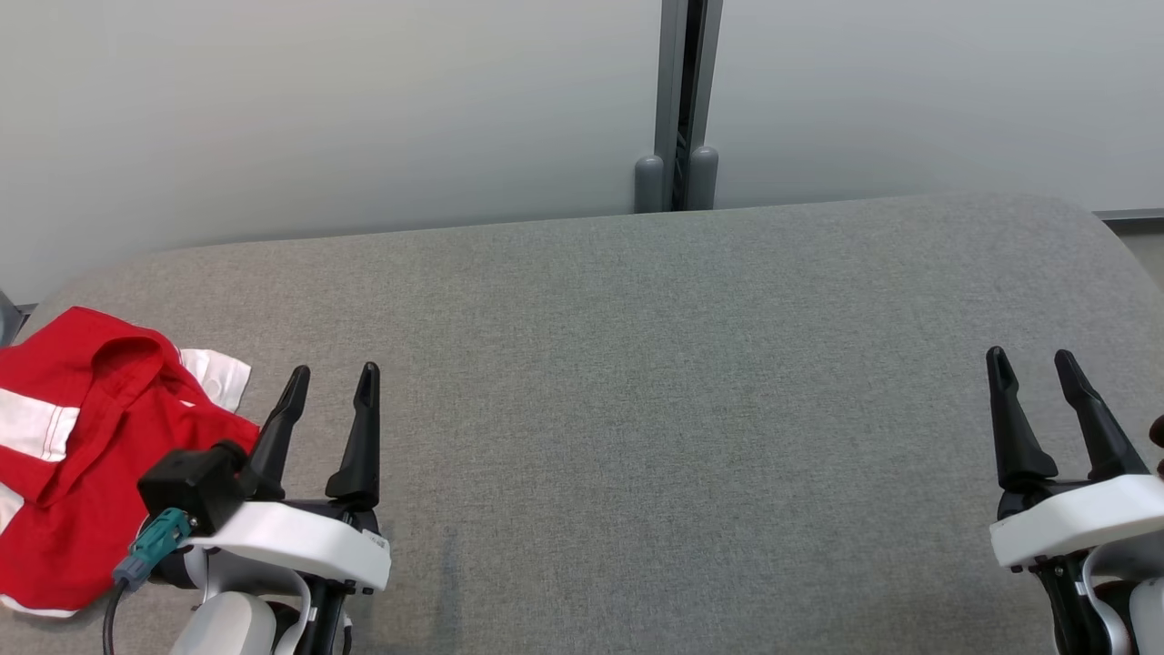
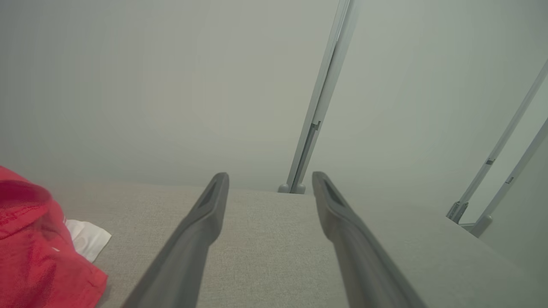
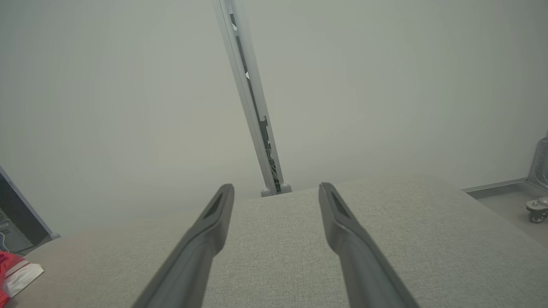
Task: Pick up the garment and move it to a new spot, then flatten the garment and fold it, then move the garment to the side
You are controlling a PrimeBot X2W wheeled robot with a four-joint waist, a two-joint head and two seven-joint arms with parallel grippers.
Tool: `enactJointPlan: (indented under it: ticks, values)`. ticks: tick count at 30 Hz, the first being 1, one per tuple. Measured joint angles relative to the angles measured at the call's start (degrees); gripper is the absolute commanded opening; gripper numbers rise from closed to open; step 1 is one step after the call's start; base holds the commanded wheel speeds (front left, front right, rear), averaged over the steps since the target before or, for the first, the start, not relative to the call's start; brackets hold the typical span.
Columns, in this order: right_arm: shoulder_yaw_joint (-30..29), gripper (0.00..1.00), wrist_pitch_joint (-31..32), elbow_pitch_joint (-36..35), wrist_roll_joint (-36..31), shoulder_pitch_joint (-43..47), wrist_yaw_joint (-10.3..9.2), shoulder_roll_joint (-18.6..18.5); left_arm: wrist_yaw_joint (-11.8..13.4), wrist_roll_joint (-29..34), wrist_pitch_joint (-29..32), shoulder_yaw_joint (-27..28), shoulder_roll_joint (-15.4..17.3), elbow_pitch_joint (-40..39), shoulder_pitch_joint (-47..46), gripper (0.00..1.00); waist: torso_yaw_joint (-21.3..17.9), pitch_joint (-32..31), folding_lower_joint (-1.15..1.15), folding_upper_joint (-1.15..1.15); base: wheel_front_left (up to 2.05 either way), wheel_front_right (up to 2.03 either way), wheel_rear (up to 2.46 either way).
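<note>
Two end effectors — left (image 1: 334,368), right (image 1: 1029,353) — fully spread, empty, off the garment (image 1: 82,437).

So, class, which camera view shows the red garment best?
The head view: the garment lies crumpled at the left edge of the table, most of it visible, red with white bands. The left wrist view catches a blurred red part; the right wrist view just a sliver at its edge.

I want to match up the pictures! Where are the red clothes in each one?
Head view: the red garment lies at the lower left.
Left wrist view: red garment at the lower left edge.
Right wrist view: red garment, a sliver in the bottom left corner.
Shared landmark: the grey post behind the table.
</note>
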Motion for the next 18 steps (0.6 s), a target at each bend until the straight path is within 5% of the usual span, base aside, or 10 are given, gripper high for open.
enactJointPlan:
  ticks: [18]
  values:
    - [0.93,1.00,-1.85,0.81,-5.58,1.68,0.01,1.22,3.21,7.64,0.49,0.42,1.99,0.34,1.10,1.00,0.57,0.06,0.00,0.00,0.00,0.00,0.00]
